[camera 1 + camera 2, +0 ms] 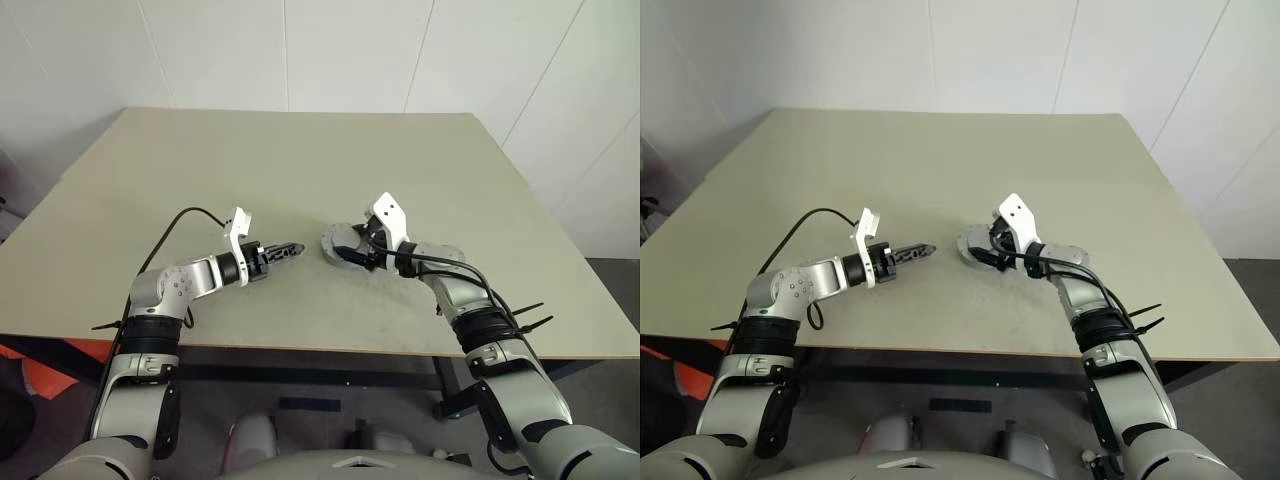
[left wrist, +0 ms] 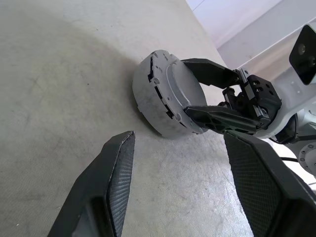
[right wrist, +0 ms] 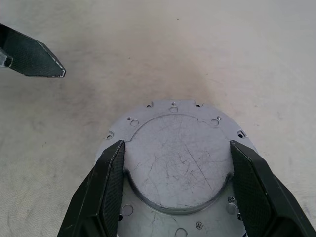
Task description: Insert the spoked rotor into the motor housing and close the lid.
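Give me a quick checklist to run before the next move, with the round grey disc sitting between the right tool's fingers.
1. Right tool straddles the grey disc, one finger on each side: ok.
2. Its fingers firmly clamped on the disc: cannot tell.
3. Left tool open, beside the disc and off it: ok.
4. Disc resting on the table: ok.
5. Rotor seated inside: cannot tell.

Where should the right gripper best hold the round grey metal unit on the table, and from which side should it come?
Probably on the raised centre disc of the round grey unit, from above: the right gripper has a finger on either side of that step, whose curved edge offers grip. The table blocks the underside.
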`<state>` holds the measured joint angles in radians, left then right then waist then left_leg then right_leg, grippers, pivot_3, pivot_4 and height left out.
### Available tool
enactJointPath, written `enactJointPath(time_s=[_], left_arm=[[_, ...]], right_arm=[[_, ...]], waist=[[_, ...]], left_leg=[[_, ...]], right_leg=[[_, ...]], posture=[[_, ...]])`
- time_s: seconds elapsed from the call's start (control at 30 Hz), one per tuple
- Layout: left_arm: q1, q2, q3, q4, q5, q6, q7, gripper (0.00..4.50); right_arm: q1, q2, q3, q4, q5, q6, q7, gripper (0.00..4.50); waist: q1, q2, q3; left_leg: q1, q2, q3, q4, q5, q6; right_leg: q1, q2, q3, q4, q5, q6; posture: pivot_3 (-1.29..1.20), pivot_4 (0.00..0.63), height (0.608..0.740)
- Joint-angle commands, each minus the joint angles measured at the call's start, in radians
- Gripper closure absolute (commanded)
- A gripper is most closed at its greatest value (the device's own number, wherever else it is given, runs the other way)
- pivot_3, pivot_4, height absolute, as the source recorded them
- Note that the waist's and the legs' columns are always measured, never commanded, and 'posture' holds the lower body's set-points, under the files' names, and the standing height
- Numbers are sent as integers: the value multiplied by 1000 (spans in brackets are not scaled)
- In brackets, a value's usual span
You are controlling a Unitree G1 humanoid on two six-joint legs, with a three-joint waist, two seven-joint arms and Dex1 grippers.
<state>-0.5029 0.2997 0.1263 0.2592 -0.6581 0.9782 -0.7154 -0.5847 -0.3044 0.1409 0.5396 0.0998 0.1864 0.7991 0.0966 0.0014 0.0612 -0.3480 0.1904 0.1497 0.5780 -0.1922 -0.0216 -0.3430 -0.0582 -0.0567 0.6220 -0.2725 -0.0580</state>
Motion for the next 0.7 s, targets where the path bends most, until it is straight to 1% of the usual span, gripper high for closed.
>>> enactJointPath(time_s=[0.03,0.17,0.23,0.37,0.47,0.7], left_arm=[[-10,4,15,-40,-15,-6,-3,1472],[-15,6,17,-37,-15,-3,-2,1472],[-17,6,18,-35,-15,-2,-1,1472],[-20,5,17,-29,-13,-4,-1,1472],[-19,5,18,-26,-12,-9,-2,1472],[-12,2,14,-26,-8,-19,-4,1472]], right_arm=[[26,10,9,81,-24,41,-24,1393],[0,31,-35,88,3,60,-54,1393],[-4,24,-32,101,-18,38,-69,1393],[7,13,-16,102,-34,25,-70,1393],[24,0,21,97,-81,-39,-87,1393],[37,-12,44,100,-96,-74,-79,1393]], waist=[[0,0,0],[-1,0,0],[-1,0,0],[-1,0,0],[-1,0,0],[-1,0,0]], left_leg=[[1,0,0,0,0,1],[5,0,0,-1,0,1],[5,0,0,-2,0,0],[5,0,0,-2,0,0],[5,0,0,-2,0,0],[5,0,0,-5,0,0]], right_leg=[[1,0,0,0,0,0],[4,0,0,-1,0,0],[4,0,0,-1,0,0],[4,0,0,-1,0,0],[4,0,0,-2,0,0],[4,0,0,-4,0,1]], posture=[[0,0,740],[0,0,740],[0,0,740],[0,0,740],[0,0,740],[0,0,740]])
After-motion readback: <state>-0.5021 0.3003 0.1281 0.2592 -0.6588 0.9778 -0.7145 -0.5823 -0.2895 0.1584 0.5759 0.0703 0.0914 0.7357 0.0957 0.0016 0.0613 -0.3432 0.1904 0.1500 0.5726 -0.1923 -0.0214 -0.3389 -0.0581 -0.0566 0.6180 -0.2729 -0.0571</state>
